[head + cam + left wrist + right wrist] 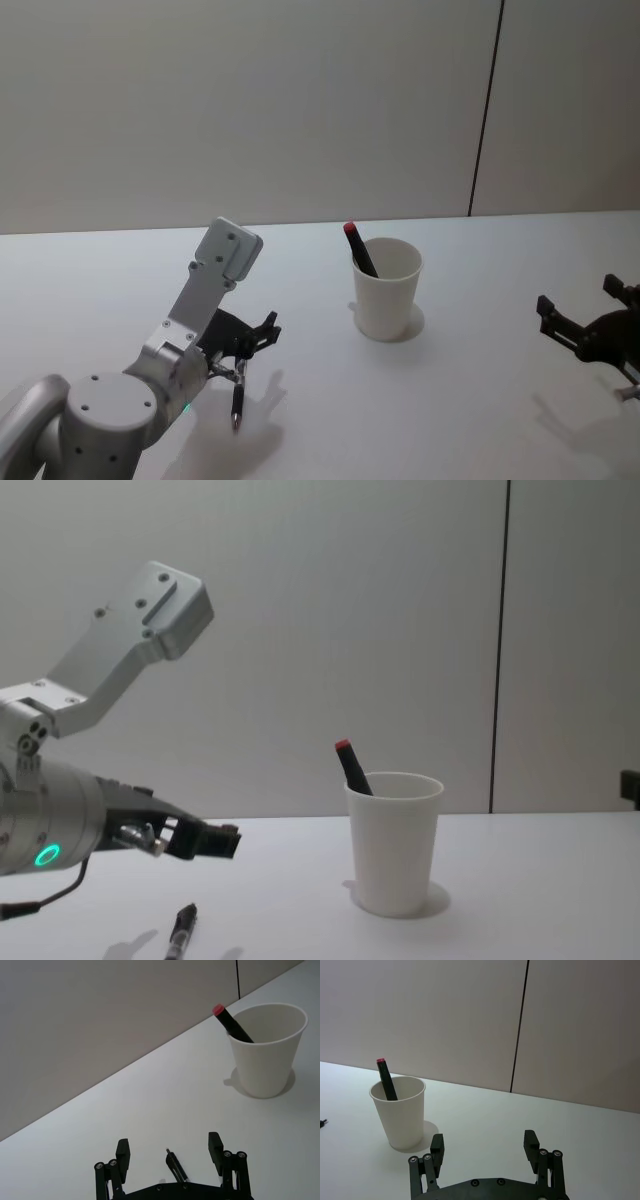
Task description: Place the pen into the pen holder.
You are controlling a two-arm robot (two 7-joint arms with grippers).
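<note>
The left claw (168,1145) hangs at the lower left of the head view, its fingers spread wide and holding nothing. Directly beneath it a dark pen (238,400) lies flat on the white tabletop (470,400). In the left wrist view the pen's end shows between the two open fingers (122,1152), and from the chest view the claw is clearly above the pen and not touching it.

The pen holder (387,288), a white paper cup, stands upright near the middle of the head view, well apart from the lying pen and to its upper right. A red-capped pen (358,248) already leans inside it, its cap poking above the rim.

The right claw (484,1141) sits idle at the right edge of the head view, also spread wide and empty.

By my reading, the step in hand is the pick-up of the lying pen, with the grasp not yet made. The next move calls for lowering the left claw so the fingers straddle the barrel, closing firmly, then lifting and carrying it over the cup's mouth, tilted enough to slide in beside the pen already there.
</note>
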